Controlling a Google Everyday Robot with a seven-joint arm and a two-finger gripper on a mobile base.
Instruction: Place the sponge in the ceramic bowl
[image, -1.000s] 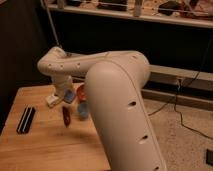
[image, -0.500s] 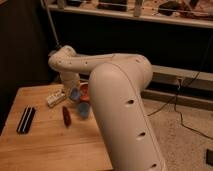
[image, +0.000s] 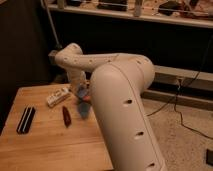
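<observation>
The blue-grey sponge (image: 81, 92) hangs just above the table at the end of my white arm, with my gripper (image: 79, 88) opening around it. My forearm covers most of the gripper. Right beside the sponge, a sliver of the reddish-brown ceramic bowl (image: 88, 99) peeks out from behind the arm. The rest of the bowl is hidden.
A small blue cup (image: 84, 110) stands just in front of the bowl. On the wooden table (image: 45, 145) lie a slim dark-red object (image: 66, 116), a white elongated object (image: 58, 96) and a black bar-shaped thing (image: 25, 120) at the left. My bulky arm (image: 120, 110) fills the table's right side.
My arm has swung right, carrying the sponge from near the white object toward the bowl and cup.
</observation>
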